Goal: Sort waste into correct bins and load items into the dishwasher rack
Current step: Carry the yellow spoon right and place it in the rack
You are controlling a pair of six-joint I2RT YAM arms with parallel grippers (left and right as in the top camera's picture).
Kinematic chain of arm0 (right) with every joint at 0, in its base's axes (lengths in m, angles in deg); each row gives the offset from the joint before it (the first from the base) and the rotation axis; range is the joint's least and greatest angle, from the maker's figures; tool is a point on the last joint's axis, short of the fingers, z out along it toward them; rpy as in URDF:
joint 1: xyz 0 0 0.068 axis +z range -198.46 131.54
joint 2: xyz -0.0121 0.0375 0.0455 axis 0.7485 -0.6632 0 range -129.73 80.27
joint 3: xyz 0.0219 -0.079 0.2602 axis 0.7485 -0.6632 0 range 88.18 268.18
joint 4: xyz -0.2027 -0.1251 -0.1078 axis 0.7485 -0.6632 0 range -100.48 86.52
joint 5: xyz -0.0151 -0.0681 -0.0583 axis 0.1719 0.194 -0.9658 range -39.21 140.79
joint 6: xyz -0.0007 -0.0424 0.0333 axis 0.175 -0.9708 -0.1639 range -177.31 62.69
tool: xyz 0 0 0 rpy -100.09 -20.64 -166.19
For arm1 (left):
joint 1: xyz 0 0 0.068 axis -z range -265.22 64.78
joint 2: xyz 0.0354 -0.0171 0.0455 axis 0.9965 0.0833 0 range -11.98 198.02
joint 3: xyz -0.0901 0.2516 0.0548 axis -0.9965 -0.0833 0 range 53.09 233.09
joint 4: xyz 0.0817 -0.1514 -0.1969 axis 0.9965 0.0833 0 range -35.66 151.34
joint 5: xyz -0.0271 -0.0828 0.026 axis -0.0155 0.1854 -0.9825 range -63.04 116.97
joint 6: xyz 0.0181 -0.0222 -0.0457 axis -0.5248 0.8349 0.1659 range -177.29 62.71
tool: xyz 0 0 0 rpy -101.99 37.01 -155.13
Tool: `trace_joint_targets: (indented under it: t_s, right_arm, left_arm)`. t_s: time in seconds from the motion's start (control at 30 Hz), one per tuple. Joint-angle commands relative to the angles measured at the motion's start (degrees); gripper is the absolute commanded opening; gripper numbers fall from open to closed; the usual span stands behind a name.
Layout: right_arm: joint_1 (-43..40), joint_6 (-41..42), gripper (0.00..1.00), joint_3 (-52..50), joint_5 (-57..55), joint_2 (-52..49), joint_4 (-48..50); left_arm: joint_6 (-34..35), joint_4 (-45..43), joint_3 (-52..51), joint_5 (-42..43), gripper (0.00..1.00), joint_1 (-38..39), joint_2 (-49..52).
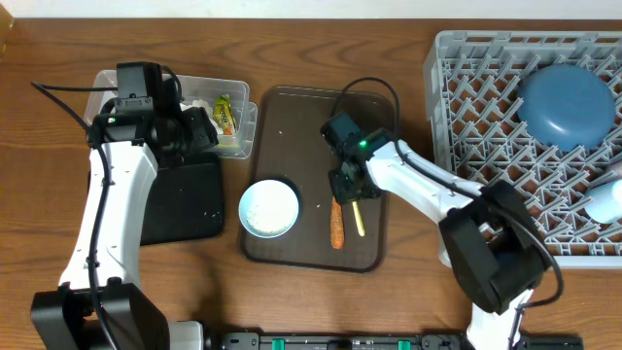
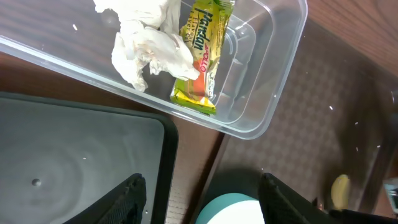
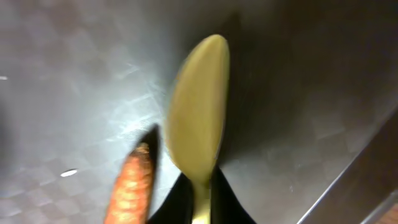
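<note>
Plainly the biggest thing is the dishwasher rack (image 1: 476, 117), standing just right of the brown tray (image 1: 301, 117), with the dark blue plate (image 1: 566, 105) already lying dome-up on its lattice. That plate looks loaded.

Left of the tray sit the two bins, close together so waste needs only a short carry. The black bin (image 1: 185, 209) is nearer the robot. The clear tub (image 2: 249, 56) is behind it and already holds the crumpled tissues (image 2: 146, 50) and the snack wrapper (image 2: 202, 53), so the dry waste seems sorted.

The left gripper (image 2: 202, 183) hangs left of the tray, above the gap between the bins, with its jaws spread wide and nothing between them. It appears to be idle while the other arm works.

On the tray itself, the white bowl (image 1: 269, 209) rests at the near-left corner. To its right, the orange carrot piece (image 1: 337, 226) lies flat beside the pale yellow spoon (image 3: 199, 112), close together but seemingly apart.

The right gripper (image 1: 347, 188) is down over the tray's middle, pinched narrow on the spoon's handle, with the spoon's bowl pointing away from the wrist. That grip suits a lift toward the rack. The carrot is the hazard, since it lies close enough to be nudged.
</note>
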Motion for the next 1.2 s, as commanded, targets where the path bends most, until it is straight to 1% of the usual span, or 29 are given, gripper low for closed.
trace_joint_targets:
  t_s: [0.0, 0.2, 0.43, 0.53, 0.7, 0.93, 1.03, 1.17]
  right_arm:
    - [-2.43, -2.93, 0.01, 0.11, 0.15, 5.70, 1.44]
    - [-5.79, -6.45, 0.01, 0.11, 0.24, 10.97, 2.34]
    - [-11.21, -9.92, 0.01, 0.11, 0.96, 16.26, 1.14]
    - [-15.34, -10.38, 0.01, 0.11, 1.01, 19.87, 1.29]
    - [-23.98, -13.86, 0.01, 0.11, 1.31, 24.35, 0.52]
    - [-33.62, -18.12, 0.01, 0.07, 3.43, 23.71, -5.49]
    - [-35.30, -20.37, 0.01, 0.04, 4.26, 22.93, -7.63]
    - [-35.52, -21.84, 0.01, 0.04, 4.70, 20.96, -9.38]
  left_arm:
    - [0.02, -0.07, -0.57, -0.79, 0.60, -0.20, -0.07]
    - [0.02, -0.07, -0.57, -0.79, 0.60, -0.20, -0.07]
    - [0.02, -0.26, -0.57, -0.79, 0.60, -0.20, -0.07]
    - [0.02, -0.31, -0.57, -0.79, 0.60, -0.20, -0.07]
    - [0.02, -0.31, -0.57, -0.79, 0.60, -0.20, -0.07]
    - [0.02, -0.33, -0.57, -0.79, 0.60, -0.20, -0.07]
    - [0.02, -0.68, -0.57, -0.79, 0.60, -0.20, -0.07]
    - [0.04, -1.05, -0.57, -0.79, 0.60, -0.20, -0.07]
